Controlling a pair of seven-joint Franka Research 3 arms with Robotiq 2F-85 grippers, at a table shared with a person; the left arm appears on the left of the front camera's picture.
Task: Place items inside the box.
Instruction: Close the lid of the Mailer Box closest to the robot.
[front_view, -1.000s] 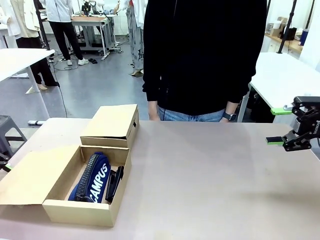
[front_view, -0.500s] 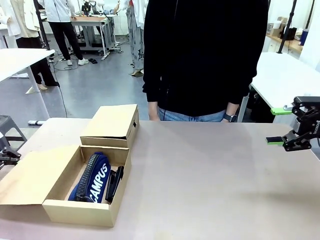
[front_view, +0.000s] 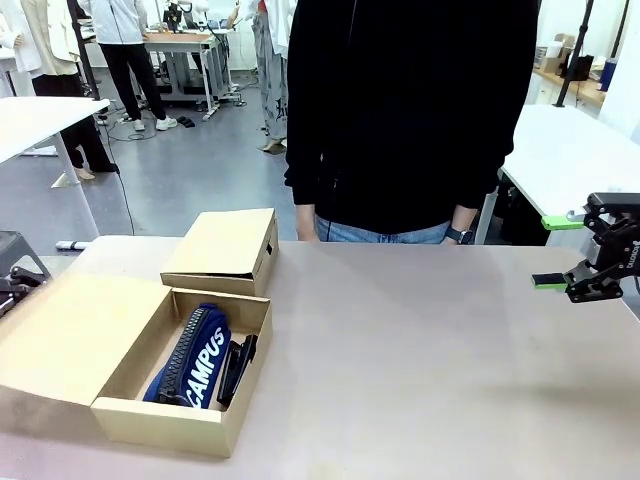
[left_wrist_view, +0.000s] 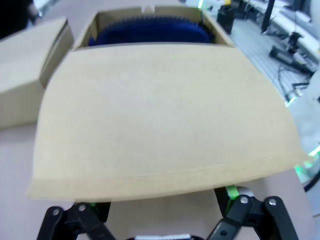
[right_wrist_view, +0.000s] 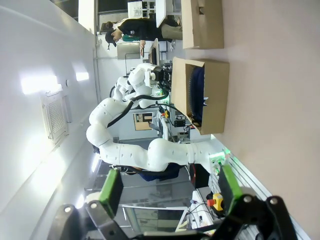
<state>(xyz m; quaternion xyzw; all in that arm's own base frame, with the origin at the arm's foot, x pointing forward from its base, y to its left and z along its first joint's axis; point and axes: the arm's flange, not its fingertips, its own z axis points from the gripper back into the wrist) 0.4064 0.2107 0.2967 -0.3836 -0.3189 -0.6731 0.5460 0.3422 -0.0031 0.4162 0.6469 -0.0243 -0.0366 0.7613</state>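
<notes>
Two boxes, front view: open box held the navy pouch and black stapler, lid flap spread leftward; closed box stood behind it. Left gripper sat at the flap's outer edge; right gripper hung released, empty, well apart.

Left wrist view: jaws stood wide beneath the flap's edge, clasping nothing. Likely hazard: an upward push could skid the light box, or the flap could slip off.

Right wrist view: pads parted; box far off.

White jointed arms, black tool with green pads.
</notes>
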